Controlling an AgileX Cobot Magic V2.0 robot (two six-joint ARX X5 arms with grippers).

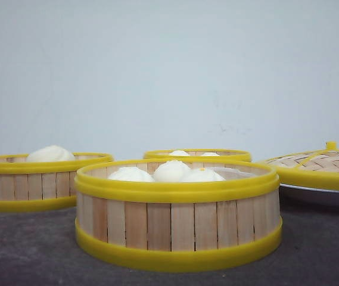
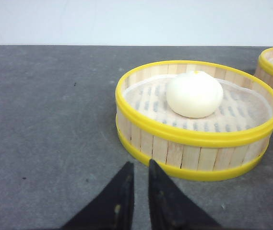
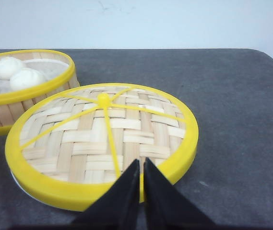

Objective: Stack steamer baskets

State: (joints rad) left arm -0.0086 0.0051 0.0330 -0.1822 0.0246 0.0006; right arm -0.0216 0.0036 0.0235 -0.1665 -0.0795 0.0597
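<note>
The left tool hangs low over the worktop, its two dark pointed fingers almost together with only a thin slit between them, holding nothing, just before the near wall of the left steamer basket. The right tool has the same pose: its black fingers are nearly closed and empty, and their tips lie over the near yellow edge of the lid; we cannot tell if they touch it. In the front view we see no arm. The three baskets all stand apart on the dark grey, slightly rough worktop, none on another. The left steamer basket is a shallow round drum with pale upright wood slats and thick glossy yellow rings; inside, on a white perforated liner, lies one smooth white bun. The front steamer basket stands in the middle, nearest to the camera, with three buns inside. The back steamer basket stands behind it, and only its upper rim and two bun tops show. On the right the domed lid, woven of flat bamboo strips with yellow ribs and a small knob, rests on a white plate.
</note>
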